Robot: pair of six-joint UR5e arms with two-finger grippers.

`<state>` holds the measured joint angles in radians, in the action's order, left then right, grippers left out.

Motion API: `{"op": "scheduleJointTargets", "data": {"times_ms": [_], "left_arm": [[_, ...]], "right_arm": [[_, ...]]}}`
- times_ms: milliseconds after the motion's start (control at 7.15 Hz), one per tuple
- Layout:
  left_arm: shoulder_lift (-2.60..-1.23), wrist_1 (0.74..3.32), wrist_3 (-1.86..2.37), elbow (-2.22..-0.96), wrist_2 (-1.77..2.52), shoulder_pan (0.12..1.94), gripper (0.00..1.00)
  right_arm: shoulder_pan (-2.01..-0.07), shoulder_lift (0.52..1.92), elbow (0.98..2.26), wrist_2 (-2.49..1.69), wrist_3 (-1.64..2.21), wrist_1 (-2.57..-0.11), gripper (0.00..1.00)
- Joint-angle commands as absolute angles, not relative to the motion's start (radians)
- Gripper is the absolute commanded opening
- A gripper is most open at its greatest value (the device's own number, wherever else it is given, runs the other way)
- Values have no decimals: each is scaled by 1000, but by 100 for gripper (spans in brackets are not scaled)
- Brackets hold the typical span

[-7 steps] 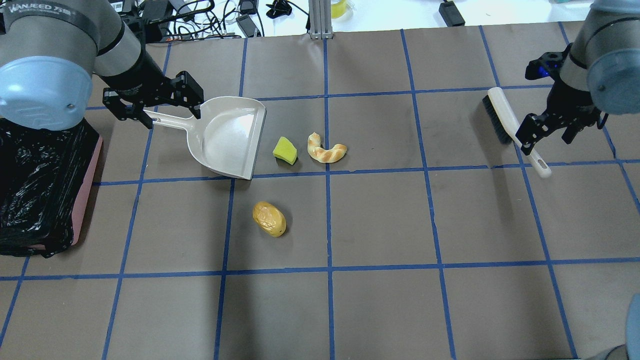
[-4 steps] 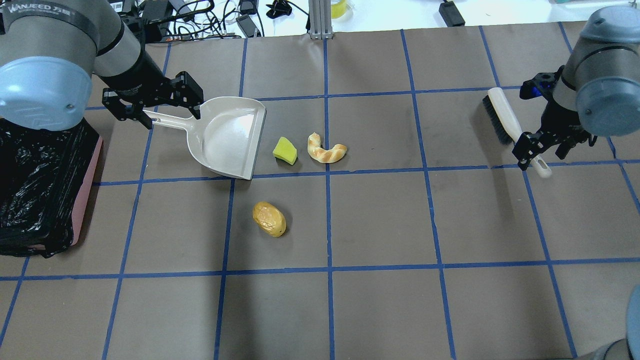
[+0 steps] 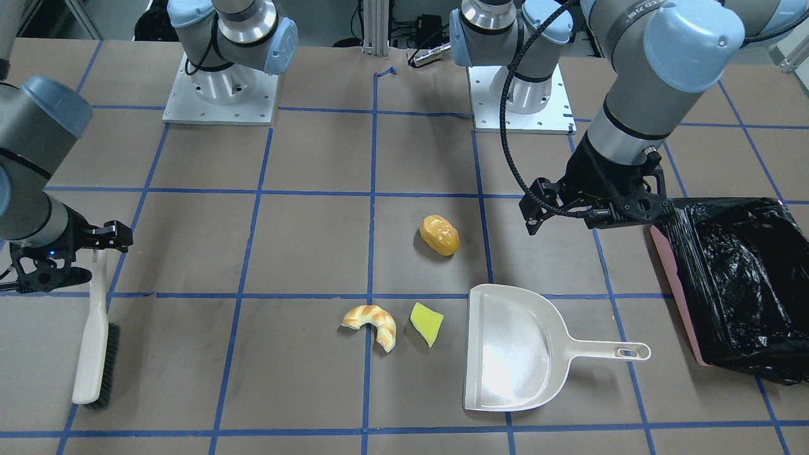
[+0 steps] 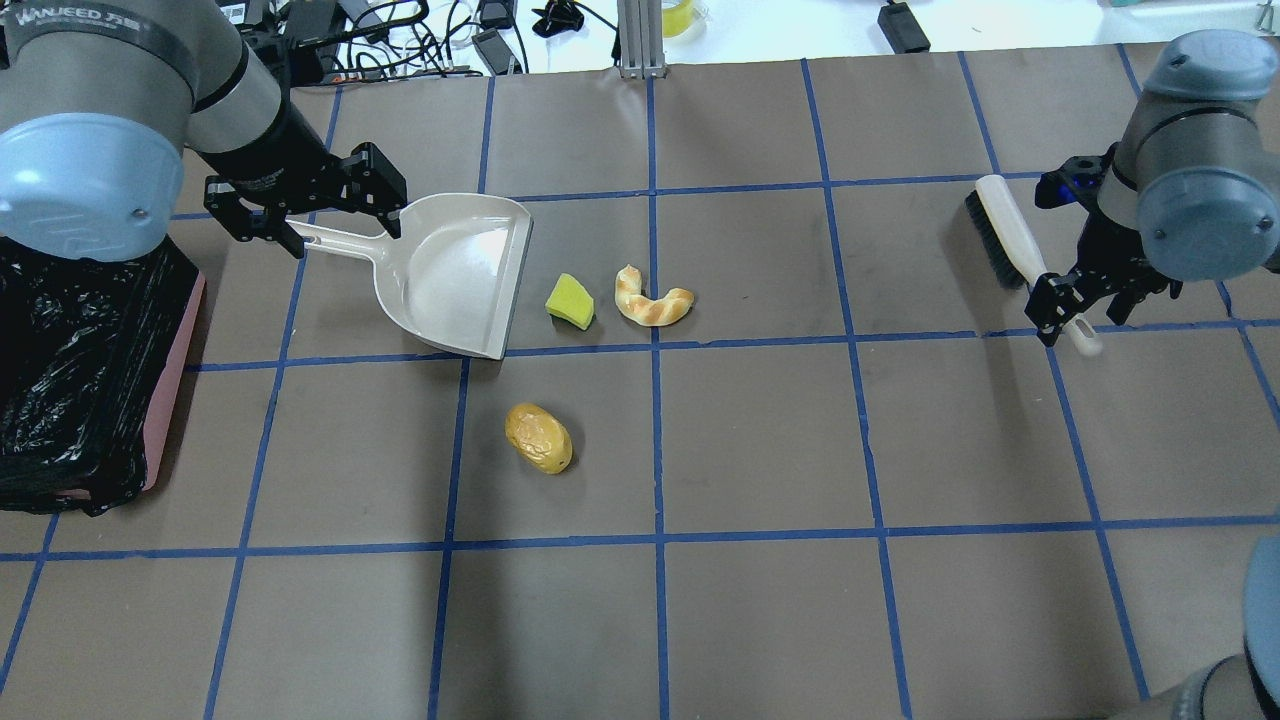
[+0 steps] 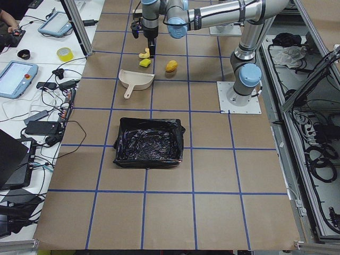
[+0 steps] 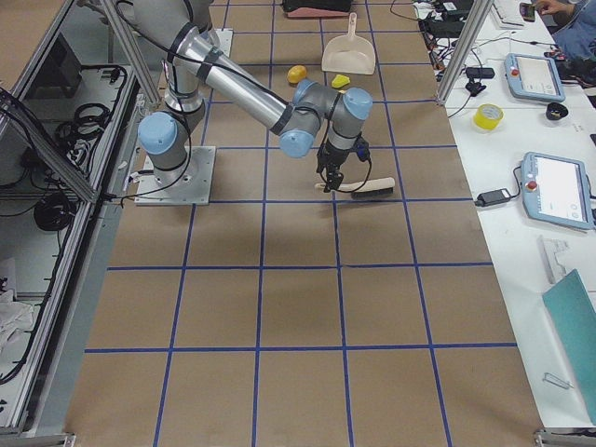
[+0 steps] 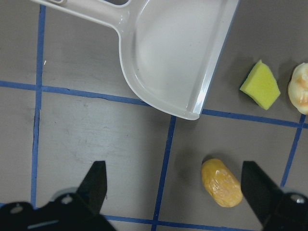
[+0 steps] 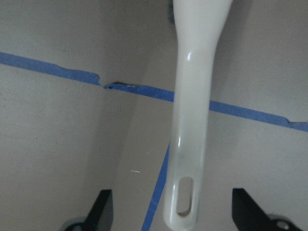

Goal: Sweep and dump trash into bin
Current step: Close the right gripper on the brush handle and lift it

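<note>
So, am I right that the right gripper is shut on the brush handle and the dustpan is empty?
Not quite: the right gripper is open, astride the brush handle, as the right wrist view shows. The dustpan is indeed empty.

Wide stretch of table [image 4: 760,620] open between bread piece [image 4: 645,312] and brush [image 4: 1008,232], room enough to pass. Only a narrow gap between dustpan [image 4: 450,280] lip and yellow-green wedge [image 4: 570,301]; bread piece just beside the wedge. Orange-yellow lump [image 4: 538,437] apart, nearer the robot, bare table all round it. Left table edge bare, the bin [image 4: 70,370] standing in from it.
</note>
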<state>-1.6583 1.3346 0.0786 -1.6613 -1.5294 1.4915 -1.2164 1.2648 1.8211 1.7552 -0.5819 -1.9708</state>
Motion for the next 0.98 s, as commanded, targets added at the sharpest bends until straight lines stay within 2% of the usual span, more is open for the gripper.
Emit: {"op": "scheduleJointTargets", "data": {"times_ms": [0,420,560,840], "left_arm": [[-1658,1335,78,-1661,-1529,1491,100],[-1658,1335,78,-1661,-1529,1491,100],[-1658,1335,78,-1660,-1529,1491,100],[-1658,1335,78,-1661,-1529,1491,100]], "right_arm": [[-1216,1249,1821,1763,-578,-1993,66],[-1215,1249,1818,1761,-574,-1991,10],[-1215,1249,1815,1756,-569,-1991,0],[-1215,1261,1799,1755,-557,-1982,0]]}}
